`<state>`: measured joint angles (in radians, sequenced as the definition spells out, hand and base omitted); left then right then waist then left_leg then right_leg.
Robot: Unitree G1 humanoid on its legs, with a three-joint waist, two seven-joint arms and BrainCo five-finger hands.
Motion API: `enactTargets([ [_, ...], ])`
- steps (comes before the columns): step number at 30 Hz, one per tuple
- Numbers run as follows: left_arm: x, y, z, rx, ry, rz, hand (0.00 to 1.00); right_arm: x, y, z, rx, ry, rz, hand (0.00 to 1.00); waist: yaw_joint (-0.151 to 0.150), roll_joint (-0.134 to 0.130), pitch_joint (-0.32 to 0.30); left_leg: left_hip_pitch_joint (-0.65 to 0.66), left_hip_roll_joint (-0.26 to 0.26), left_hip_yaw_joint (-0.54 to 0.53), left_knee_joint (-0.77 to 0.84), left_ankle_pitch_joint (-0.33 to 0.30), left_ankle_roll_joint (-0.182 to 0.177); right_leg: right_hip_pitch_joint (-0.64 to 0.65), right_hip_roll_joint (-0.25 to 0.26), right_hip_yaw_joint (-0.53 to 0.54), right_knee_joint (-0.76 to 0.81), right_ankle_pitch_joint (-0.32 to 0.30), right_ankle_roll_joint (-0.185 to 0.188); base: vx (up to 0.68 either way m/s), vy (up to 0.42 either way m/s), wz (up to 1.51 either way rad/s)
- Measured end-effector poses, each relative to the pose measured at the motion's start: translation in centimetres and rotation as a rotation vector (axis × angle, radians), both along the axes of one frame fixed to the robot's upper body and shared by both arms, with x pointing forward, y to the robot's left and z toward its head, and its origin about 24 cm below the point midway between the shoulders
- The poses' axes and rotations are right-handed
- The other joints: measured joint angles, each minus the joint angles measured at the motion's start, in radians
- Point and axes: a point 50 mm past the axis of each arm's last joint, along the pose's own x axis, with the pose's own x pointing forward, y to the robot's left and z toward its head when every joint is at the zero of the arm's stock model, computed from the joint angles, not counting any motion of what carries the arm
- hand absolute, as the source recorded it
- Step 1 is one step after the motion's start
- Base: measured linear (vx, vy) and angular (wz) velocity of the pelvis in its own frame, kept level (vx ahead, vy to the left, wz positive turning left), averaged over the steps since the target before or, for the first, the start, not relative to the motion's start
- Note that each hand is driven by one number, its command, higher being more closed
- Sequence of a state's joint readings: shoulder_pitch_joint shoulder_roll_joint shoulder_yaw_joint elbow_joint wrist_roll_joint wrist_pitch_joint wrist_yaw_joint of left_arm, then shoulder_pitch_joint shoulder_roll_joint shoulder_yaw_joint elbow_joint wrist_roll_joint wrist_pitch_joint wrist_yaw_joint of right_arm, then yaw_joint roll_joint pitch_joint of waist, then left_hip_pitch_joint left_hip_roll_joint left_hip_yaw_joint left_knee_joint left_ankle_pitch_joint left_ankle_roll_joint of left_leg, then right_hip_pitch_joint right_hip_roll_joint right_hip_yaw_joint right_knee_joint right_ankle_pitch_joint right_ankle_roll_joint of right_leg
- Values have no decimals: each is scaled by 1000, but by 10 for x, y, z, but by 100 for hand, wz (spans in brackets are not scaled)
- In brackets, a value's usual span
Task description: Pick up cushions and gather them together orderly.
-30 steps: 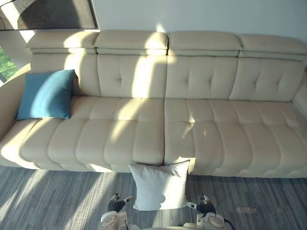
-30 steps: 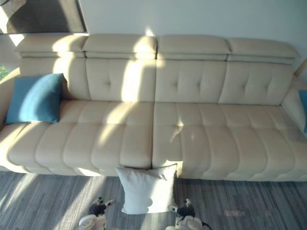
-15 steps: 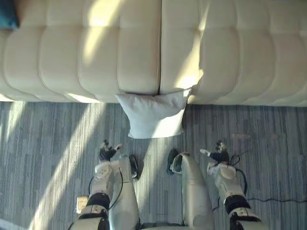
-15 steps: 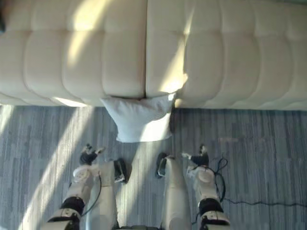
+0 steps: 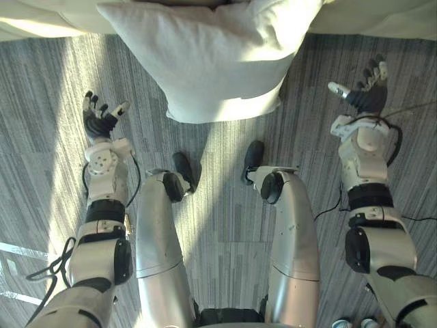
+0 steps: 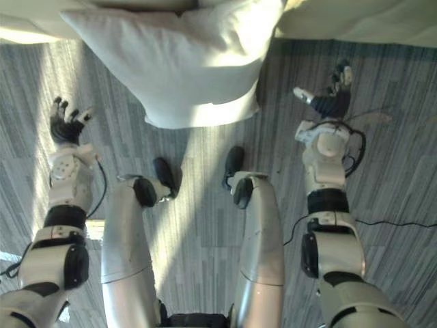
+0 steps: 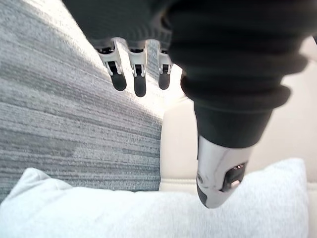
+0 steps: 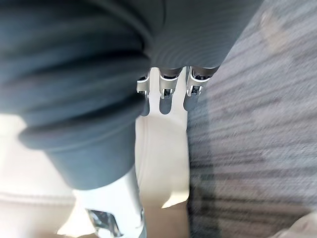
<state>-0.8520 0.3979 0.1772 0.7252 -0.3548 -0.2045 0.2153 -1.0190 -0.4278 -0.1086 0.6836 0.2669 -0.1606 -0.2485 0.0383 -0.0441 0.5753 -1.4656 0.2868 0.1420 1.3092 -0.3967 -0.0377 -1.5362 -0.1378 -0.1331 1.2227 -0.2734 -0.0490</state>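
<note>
As the left wrist view shows the white cushion (image 7: pixel 124 213) against the sofa (image 7: pixel 178 144), left hand (image 5: pixel 99 123) and right hand (image 5: pixel 365 96) flank the cushion — fingers spread, empty.

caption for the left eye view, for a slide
Robot's left hand and right hand open either side of a white cushion on the carpet by the sofa

No readable text.
The white square fabric cushion (image 5: pixel 218 61), grey striped carpet (image 5: pixel 41 137) and cream leather sofa (image 5: pixel 382 14) are plain, with no legible print, labels or numbers.
</note>
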Motion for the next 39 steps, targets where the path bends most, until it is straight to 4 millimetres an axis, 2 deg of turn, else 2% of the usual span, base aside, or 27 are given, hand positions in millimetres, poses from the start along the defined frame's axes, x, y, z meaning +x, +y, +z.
enactTargets([
  [2,4,-11,16,16,-50,-33,0,2,15,16,-20,-36,40,0,1,0,1,-30,1,-7,6,2,0,-23,0,-6,-1,2,-2,-56,9,-3],
  [4,9,-29,37,32,-104,-74,0,5,40,32,-44,-74,98,0,1,1,1,-63,1,-21,15,4,0,-45,-1,-16,2,2,-3,-40,16,1],
  [9,15,-62,72,19,-195,-130,0,6,83,53,-43,-126,187,0,2,1,2,-101,0,-21,39,3,1,-87,-5,-6,29,7,-11,-7,7,2],
  [10,15,-69,80,11,-217,-141,0,7,89,56,-35,-129,196,100,2,1,2,-109,0,-20,43,2,1,-97,-6,-2,34,7,-11,0,0,0],
  [11,15,-72,85,6,-227,-141,100,7,92,58,-18,-131,205,100,2,1,2,-113,-1,-18,43,2,1,-103,-5,0,34,7,-11,-16,9,-4],
  [13,15,-76,91,-4,-240,-128,100,6,98,63,17,-144,233,100,0,1,2,-126,1,-22,50,2,1,-113,-4,-5,33,7,-10,-23,10,-8],
  [18,13,-77,104,-38,-271,-87,100,5,97,69,129,-166,270,100,0,3,4,-158,0,-26,55,4,-1,-142,-3,-8,33,14,-14,-18,0,-2],
  [22,11,-85,107,-74,-293,-112,100,5,97,69,178,-166,290,100,0,3,4,-157,-1,-27,55,4,-1,-141,-4,-9,35,21,-25,0,0,0],
  [25,11,-97,102,-132,-288,-133,100,6,101,64,222,-150,301,100,-1,3,4,-139,-6,-27,59,4,-1,-127,-5,-4,45,20,-22,12,2,2],
  [27,7,-104,90,-160,-282,-149,100,6,106,55,254,-132,305,100,-3,2,3,-96,-9,-27,54,4,-1,-86,-5,-2,41,19,-20,1,-3,-2],
  [29,1,-108,79,-190,-297,-166,100,-1,105,40,275,-150,323,100,-4,2,2,-39,-11,-35,46,3,-3,-28,-4,-8,32,19,-20,-25,-14,-3],
  [32,-13,-114,58,-196,-316,-207,100,-18,103,17,310,-201,347,100,-13,2,-1,114,-18,-34,-30,6,-11,128,0,-20,-45,13,-8,-80,-17,-3],
  [33,-20,-117,45,-197,-316,-222,100,-27,101,4,325,-222,347,100,-15,0,-9,199,-23,-24,-82,7,-12,209,-1,-23,-91,15,-5,-74,-23,-2],
  [36,-41,-125,23,-221,-330,-257,100,-52,97,-16,335,-280,344,100,-18,0,-24,381,-38,-10,-197,23,-28,384,-1,-36,-196,23,6,-23,-33,-4],
  [38,-54,-131,4,-236,-310,-284,100,-67,94,-37,323,-273,313,100,-19,0,-48,492,-52,-15,-268,29,-31,499,-6,-67,-264,26,6,25,-31,-3],
  [39,-62,-134,-10,-249,-280,-301,100,-75,91,-52,313,-249,288,100,-19,0,-82,546,-59,-14,-308,35,-41,552,-6,-75,-295,28,4,82,-32,4],
])
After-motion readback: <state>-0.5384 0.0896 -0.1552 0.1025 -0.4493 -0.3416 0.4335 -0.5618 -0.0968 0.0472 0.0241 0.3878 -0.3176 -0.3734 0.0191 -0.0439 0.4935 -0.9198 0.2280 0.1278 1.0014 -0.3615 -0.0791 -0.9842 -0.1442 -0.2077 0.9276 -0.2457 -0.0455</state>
